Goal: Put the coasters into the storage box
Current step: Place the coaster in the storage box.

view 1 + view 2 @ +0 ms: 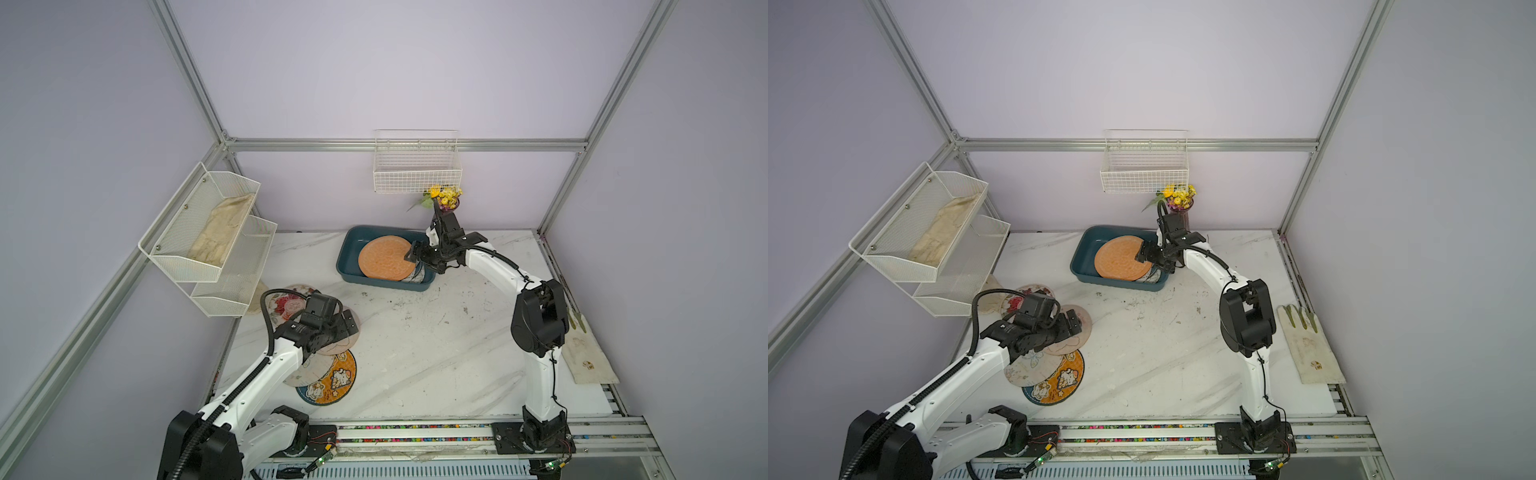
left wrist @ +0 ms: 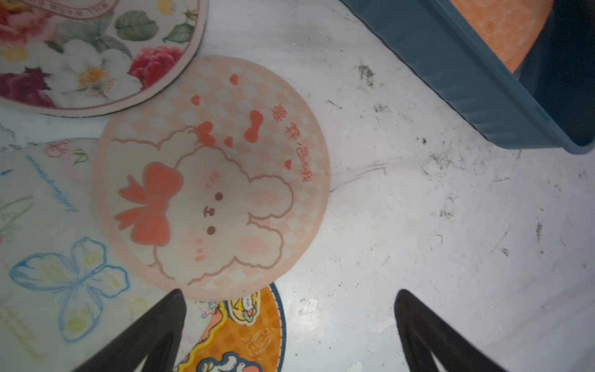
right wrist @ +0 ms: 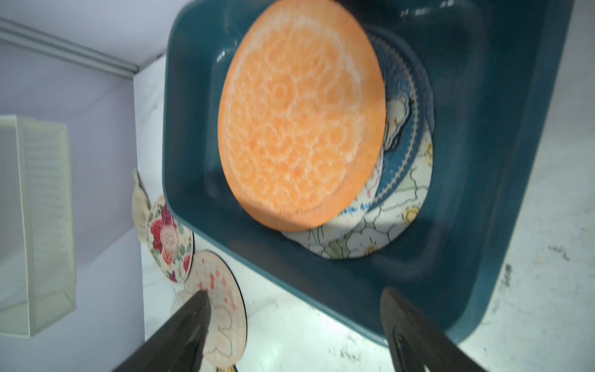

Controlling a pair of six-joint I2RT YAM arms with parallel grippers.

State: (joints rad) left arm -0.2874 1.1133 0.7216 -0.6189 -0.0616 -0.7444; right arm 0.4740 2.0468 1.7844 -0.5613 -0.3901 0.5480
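Observation:
The dark teal storage box (image 1: 347, 249) (image 1: 1081, 253) stands at the back middle of the table. A plain orange coaster (image 1: 384, 257) (image 3: 299, 112) lies tilted in it on top of a blue coaster (image 3: 402, 128) and a cream one (image 3: 370, 238). My right gripper (image 1: 411, 253) (image 3: 294, 293) hangs open over the box's right end, holding nothing. Near the front left, my left gripper (image 1: 349, 328) (image 2: 289, 293) is open above overlapping coasters: a pink rabbit one (image 2: 209, 180), a flowered one (image 2: 96, 54), a butterfly one (image 2: 58, 257) and an orange cartoon one (image 2: 244, 338) (image 1: 332, 380).
A white mesh tiered shelf (image 1: 208, 232) holding a cloth juts out at the left. On the back wall hangs a white wire basket (image 1: 417, 166), and a vase of yellow flowers (image 1: 444, 197) stands just behind the box. A cloth glove (image 1: 588, 357) lies at the right edge.

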